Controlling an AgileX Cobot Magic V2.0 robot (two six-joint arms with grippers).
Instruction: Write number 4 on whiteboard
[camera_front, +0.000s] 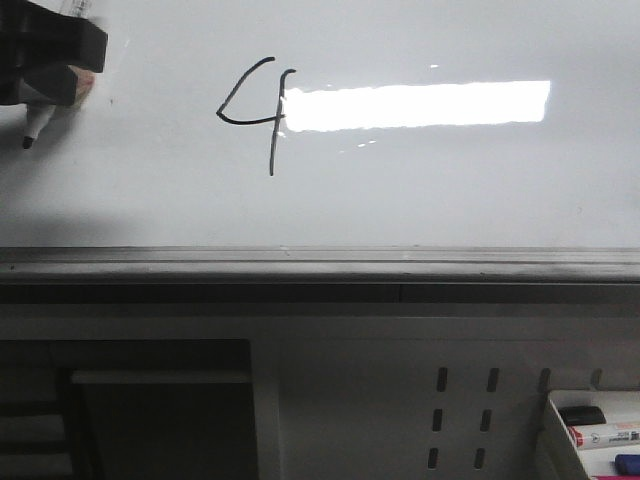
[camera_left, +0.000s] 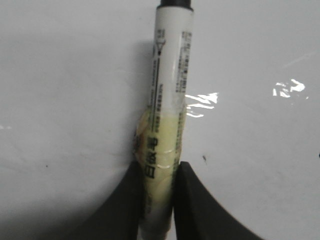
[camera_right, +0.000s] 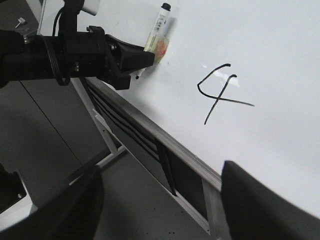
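- Whiteboard (camera_front: 420, 200): glossy white, fills upper part of front view; bright rectangular glare (camera_front: 418, 106) across middle; grey metal lower edge (camera_front: 320, 262) beneath.
- Number 4 (camera_front: 256, 112): thin black open-topped figure, left of board's centre, right side touching left end of glare. Long vertical stroke drops below the curved angled stroke. Also seen from right wrist camera (camera_right: 220, 92), lines unbroken.
- Left gripper (camera_front: 45, 75): upper left corner of front view, well apart from the figure to its right. Jaws narrow, clamped on a marker (camera_left: 167, 115); white barrel with printed text, yellowish tape wrap at the grip, black end pointing away from the fingers (camera_left: 197, 210).
- Marker tip (camera_front: 28, 142): dark, pointing down below gripper, at or just off the board surface; contact cannot be told.
- Right gripper (camera_right: 160, 200): only its two dark fingers at the edges of its own camera view, set wide apart, nothing between. Not in front view.
- Nothing lying over or in front of the figure in either view showing it.
- Below board: grey perforated panel (camera_front: 460, 415) with slotted holes; dark opening (camera_front: 160, 410) to lower left.
- Lower right corner: white tray (camera_front: 560, 440) holding spare markers (camera_front: 605, 436), one with a red band, one blue end showing.
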